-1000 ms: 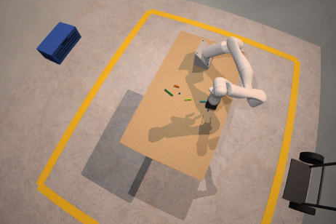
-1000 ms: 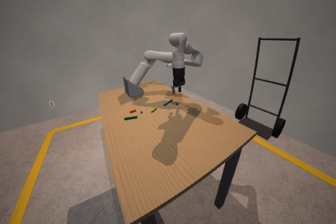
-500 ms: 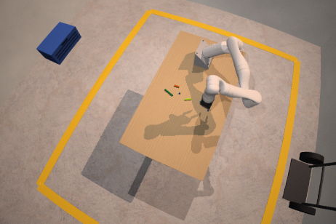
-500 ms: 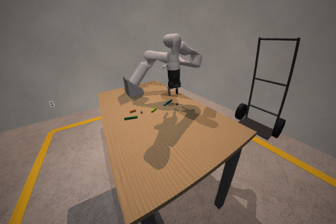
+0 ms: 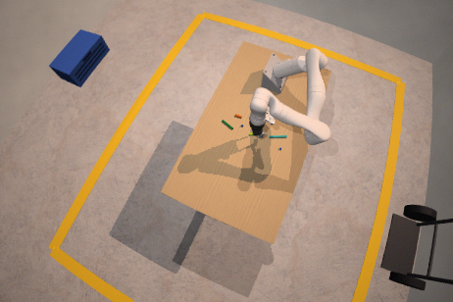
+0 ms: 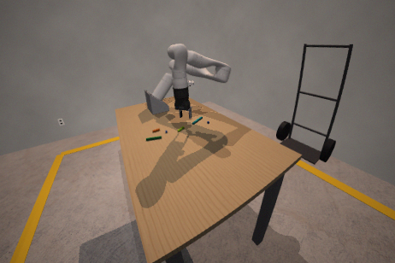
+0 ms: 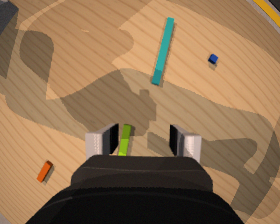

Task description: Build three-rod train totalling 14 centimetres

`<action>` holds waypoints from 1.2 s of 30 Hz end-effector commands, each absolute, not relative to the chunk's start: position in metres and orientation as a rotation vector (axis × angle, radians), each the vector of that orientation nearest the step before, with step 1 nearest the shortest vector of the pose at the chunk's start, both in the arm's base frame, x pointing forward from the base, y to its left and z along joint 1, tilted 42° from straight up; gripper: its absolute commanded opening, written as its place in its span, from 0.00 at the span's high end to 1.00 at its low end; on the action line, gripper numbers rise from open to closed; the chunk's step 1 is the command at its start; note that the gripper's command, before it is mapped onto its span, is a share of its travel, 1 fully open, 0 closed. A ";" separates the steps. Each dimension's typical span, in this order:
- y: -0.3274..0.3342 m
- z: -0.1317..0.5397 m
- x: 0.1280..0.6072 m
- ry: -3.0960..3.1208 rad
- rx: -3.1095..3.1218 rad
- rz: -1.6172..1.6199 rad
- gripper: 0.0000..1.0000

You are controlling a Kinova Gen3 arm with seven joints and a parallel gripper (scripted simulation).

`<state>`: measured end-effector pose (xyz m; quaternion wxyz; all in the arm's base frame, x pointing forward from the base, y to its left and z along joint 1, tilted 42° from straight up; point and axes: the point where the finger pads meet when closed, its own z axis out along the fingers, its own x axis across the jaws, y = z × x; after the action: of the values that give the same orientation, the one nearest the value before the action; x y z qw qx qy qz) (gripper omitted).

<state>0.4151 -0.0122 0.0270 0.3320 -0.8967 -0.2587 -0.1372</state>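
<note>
My gripper (image 7: 144, 135) is open and empty. It hangs above the table over a lime rod (image 7: 125, 140), which lies flat and shows between the fingers, close to the left one. A turquoise rod (image 7: 163, 51) lies flat ahead of the lime rod, with a gap between them. A small blue rod (image 7: 213, 58) lies to the right of the turquoise one. An orange rod (image 7: 44, 171) lies at the left. In the top view the gripper (image 5: 257, 132) stands over the lime rod (image 5: 251, 133), with the turquoise rod (image 5: 277, 136) beside it. A green rod (image 5: 226, 125), the orange rod (image 5: 237, 116) and a second blue rod (image 5: 241, 125) lie apart to the left.
The arm's grey base (image 6: 155, 104) stands at the table's far end. A hand truck (image 6: 314, 105) stands on the floor to the right of the table. A blue crate (image 5: 79, 57) lies on the floor far to the left.
</note>
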 end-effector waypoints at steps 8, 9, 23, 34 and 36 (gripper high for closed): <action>-0.036 0.005 0.405 -0.484 -2.386 -0.284 0.00; -0.036 0.005 0.405 -0.484 -2.386 -0.284 0.00; -0.036 0.005 0.405 -0.484 -2.386 -0.284 0.46; -0.036 0.005 0.405 -0.484 -2.386 -0.284 0.46; -0.036 0.005 0.405 -0.484 -2.386 -0.284 0.46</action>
<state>0.4046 -0.0352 0.0040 0.3389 -0.9159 -0.1859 -0.1084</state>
